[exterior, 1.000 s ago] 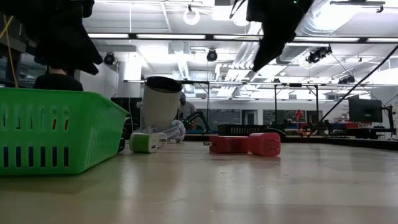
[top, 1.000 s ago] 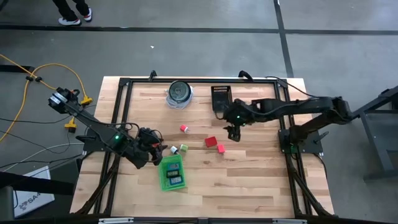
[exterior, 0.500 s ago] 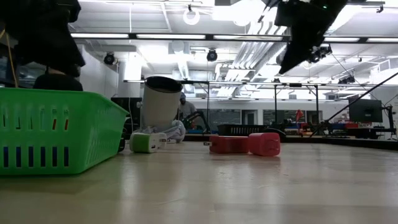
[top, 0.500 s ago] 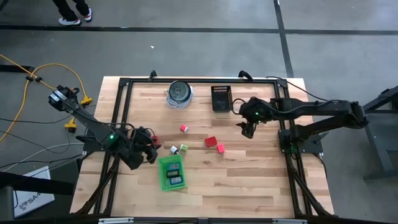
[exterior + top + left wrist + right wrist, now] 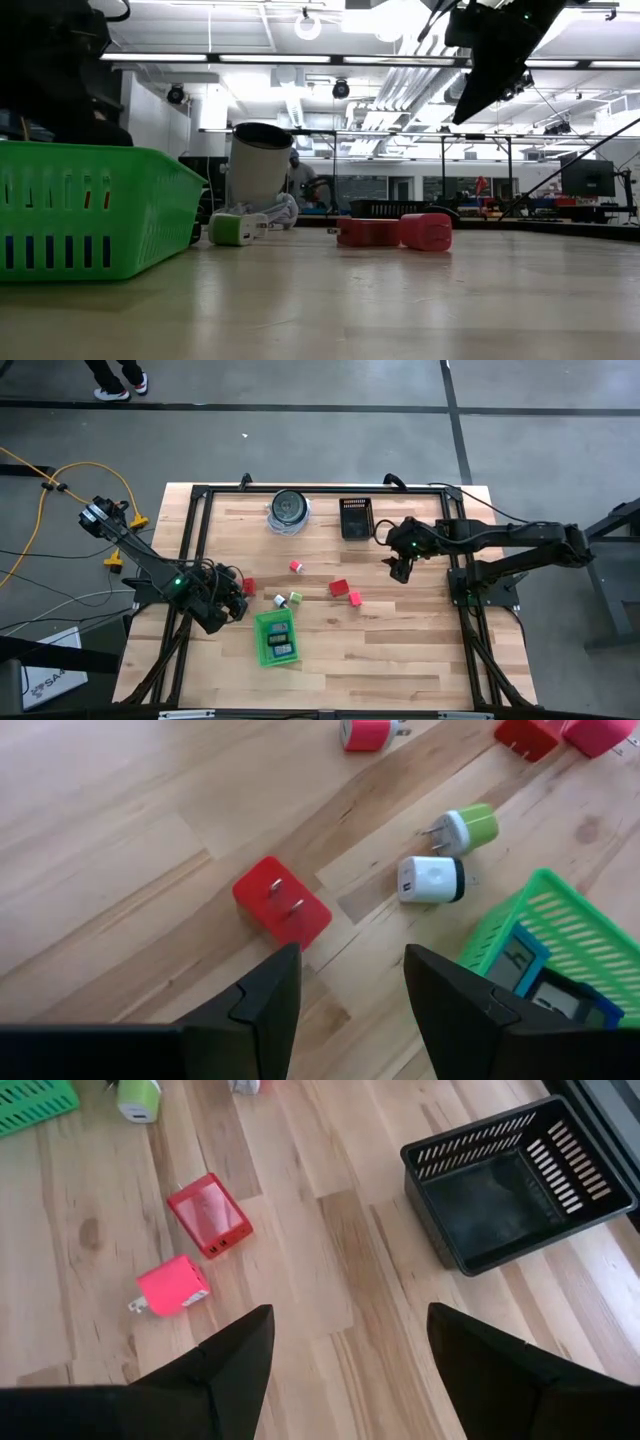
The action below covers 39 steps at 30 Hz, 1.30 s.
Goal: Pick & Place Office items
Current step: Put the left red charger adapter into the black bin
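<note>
Left gripper [image 5: 345, 995] hangs low over the wooden table [image 5: 400, 650], fingers partly open, nothing between them. Just ahead of it lies a red square plug block with two metal prongs up [image 5: 282, 903], not touching either finger. Beside that sits the green slotted plastic tray [image 5: 545, 925], already holding a couple of blue rectangular pieces [image 5: 522, 960]; exact count inside is hard to tell.

A little farther on, a white-and-black round adapter [image 5: 431, 878] and a lime-green one [image 5: 466, 827] lie close together near the tray corner. Then a small pink plug [image 5: 296, 566] alone mid-table, and a flat red block [image 5: 209, 1214] next to a pink block [image 5: 172, 1287], nearly touching.

Right gripper [image 5: 350, 1355] hovers raised over bare wood, spread open and empty, the red and pink pair well ahead of it, a black slotted plastic basket [image 5: 515, 1180] off to one side, empty. A round clear-and-dark container [image 5: 288, 509] stands at the far edge.

Progress: early; roughly six loose pieces left. The red plug block looks like the left arm's likely next pick.
</note>
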Motion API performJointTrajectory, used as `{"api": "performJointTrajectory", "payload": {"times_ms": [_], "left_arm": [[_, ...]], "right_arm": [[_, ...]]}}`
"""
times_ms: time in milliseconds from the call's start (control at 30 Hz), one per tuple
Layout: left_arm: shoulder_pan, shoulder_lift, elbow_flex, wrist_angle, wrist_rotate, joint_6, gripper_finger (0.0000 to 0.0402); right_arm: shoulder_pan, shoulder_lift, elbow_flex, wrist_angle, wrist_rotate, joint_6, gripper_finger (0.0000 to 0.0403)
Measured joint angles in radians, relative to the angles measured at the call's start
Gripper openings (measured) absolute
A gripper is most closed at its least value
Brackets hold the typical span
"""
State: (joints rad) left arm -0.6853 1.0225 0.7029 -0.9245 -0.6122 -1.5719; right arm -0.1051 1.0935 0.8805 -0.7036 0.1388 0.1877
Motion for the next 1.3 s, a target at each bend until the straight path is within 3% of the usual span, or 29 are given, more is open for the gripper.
{"api": "performJointTrajectory", "payload": {"times_ms": [1300], "left_arm": [[0.012,0.0,0.0,0.001,0.014,-0.024,0.0172]], "right_arm": [[0.0,0.0,0.0,0.005,-0.011,-0.008,0.025]]}}
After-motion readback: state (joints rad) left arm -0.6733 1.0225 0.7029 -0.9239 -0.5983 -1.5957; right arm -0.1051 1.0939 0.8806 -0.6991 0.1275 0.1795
